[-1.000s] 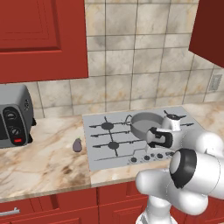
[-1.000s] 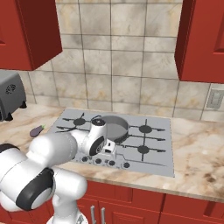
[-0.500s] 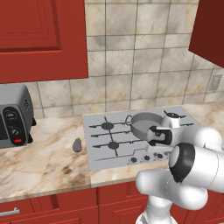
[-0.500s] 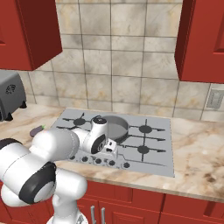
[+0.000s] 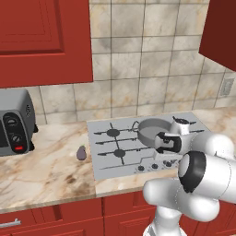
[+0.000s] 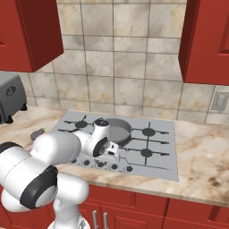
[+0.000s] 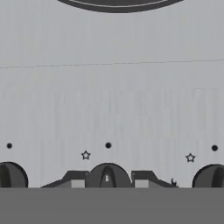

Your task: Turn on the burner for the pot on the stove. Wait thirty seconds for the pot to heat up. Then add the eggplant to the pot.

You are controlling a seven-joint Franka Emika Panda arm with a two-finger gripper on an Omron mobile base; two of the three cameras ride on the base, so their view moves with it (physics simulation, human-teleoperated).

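The grey pot [image 5: 154, 129] sits on the centre burner of the light-grey stove [image 5: 107, 154], just beyond my hand. In the hand view my gripper [image 7: 108, 181] is down at the front knob row, and its two dark fingers [image 7: 78, 179] press against both sides of the middle knob [image 7: 108, 174]. Two more knobs [image 7: 11, 175] flank it. The small dark purple eggplant [image 5: 82, 153] lies on the marble counter left of the stove, well away from the gripper. From the right base view the pot [image 6: 117, 127] shows behind my hand and the eggplant [image 6: 37, 133] at the stove's left edge.
A grey toaster oven [image 5: 14, 122] with a red button stands at the counter's far left. Red cabinets hang above and run below the counter. Black star grates [image 6: 147, 153] cover the stove's right side. A wall outlet [image 6: 219, 100] is at the far right.
The hand has risen slightly and the fingers have closed in from wide open onto the middle knob. Pot and eggplant have not moved.
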